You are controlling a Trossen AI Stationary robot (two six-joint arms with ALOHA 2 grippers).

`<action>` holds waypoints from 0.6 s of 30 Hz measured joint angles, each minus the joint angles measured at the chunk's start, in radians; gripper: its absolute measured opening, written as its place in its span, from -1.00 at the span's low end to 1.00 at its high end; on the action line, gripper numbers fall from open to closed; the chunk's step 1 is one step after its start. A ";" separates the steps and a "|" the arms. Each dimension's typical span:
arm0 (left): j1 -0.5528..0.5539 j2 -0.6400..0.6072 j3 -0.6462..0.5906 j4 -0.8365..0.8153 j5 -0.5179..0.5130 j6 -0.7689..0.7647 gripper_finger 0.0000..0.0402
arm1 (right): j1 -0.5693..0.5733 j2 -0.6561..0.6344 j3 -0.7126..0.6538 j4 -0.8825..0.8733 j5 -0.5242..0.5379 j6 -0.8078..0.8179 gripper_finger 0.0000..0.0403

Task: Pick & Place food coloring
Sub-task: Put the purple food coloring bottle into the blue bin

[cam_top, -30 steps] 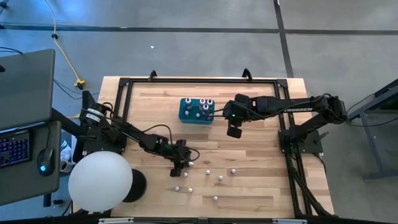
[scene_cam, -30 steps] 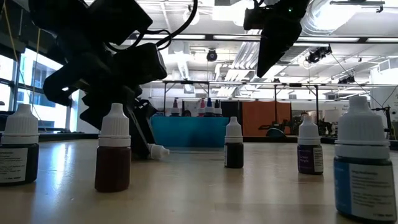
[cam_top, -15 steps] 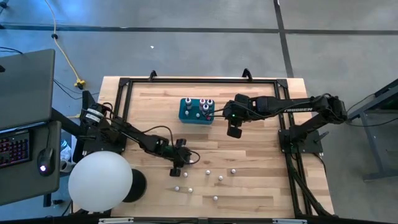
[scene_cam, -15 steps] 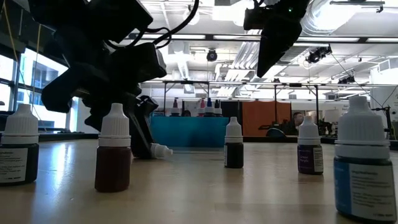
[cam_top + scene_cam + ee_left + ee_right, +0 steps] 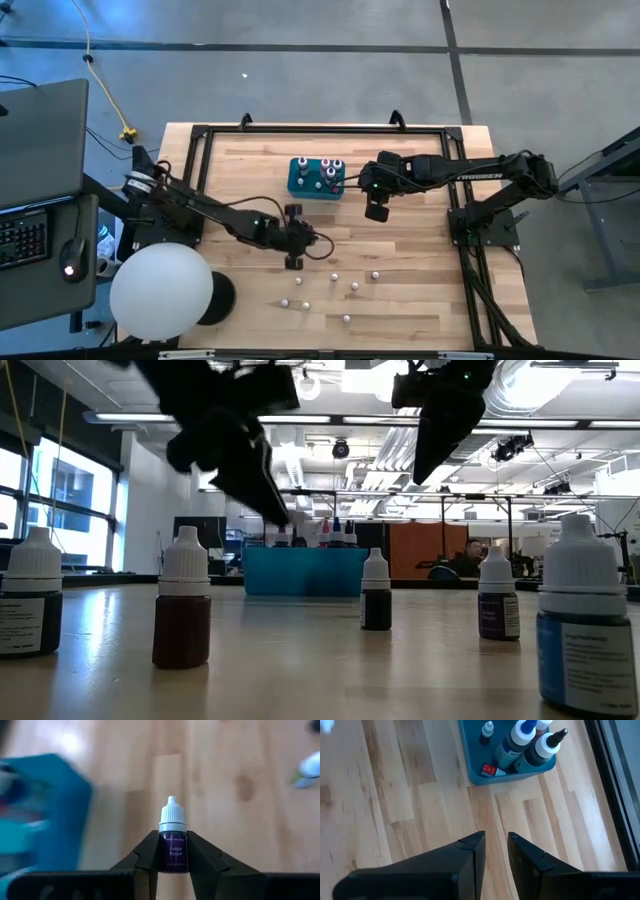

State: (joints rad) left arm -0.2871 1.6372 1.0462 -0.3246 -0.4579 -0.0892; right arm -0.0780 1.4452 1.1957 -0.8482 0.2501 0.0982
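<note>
- Held a small purple bottle (image 5: 173,842) with a white cap, label reading "Grape Purple", upright between the jaws of the left gripper (image 5: 293,240), clamped on its body.
- Hung above the middle of the bench (image 5: 420,300), off the wood, a little short of the teal box (image 5: 316,178).
- Left the other small bottles (image 5: 352,287) standing loose on the near part of the bench, well apart from each other; showed as a row of white-capped bottles (image 5: 182,612) in the low view.
- Already held several bottles (image 5: 522,740) upright in the teal box, with free room on one side.
- Judged the step in hand as the carry to the box, with most of the set not yet moved.
- Best done by keeping the bottle upright and the grip steady, carrying it high enough to clear the box wall and the caps inside.
- Best lowered into a free spot, not onto a standing bottle, and released only once the base rested.
- Waited with the right gripper (image 5: 492,851) just beside the box on its right, jaws slightly apart and holding nothing; worth steering clear of it on the way in.
</note>
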 joint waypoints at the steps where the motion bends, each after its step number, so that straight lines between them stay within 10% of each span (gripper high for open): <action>1: 0.000 -0.010 0.027 -0.044 -0.027 0.008 -0.63 | 0.000 0.000 0.000 0.000 0.000 0.007 -0.63; 10: 0.055 -0.079 0.142 -0.249 -0.083 0.067 -0.62 | 0.000 0.000 0.000 -0.006 -0.026 0.032 -0.63; 18: 0.278 -0.110 0.141 -0.298 0.094 0.139 -0.62 | 0.000 0.000 0.000 -0.007 -0.023 0.032 -0.63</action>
State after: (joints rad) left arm -0.0092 1.5276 1.1872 -0.6224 -0.3642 0.0494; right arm -0.0776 1.4452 1.1957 -0.8555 0.2268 0.1303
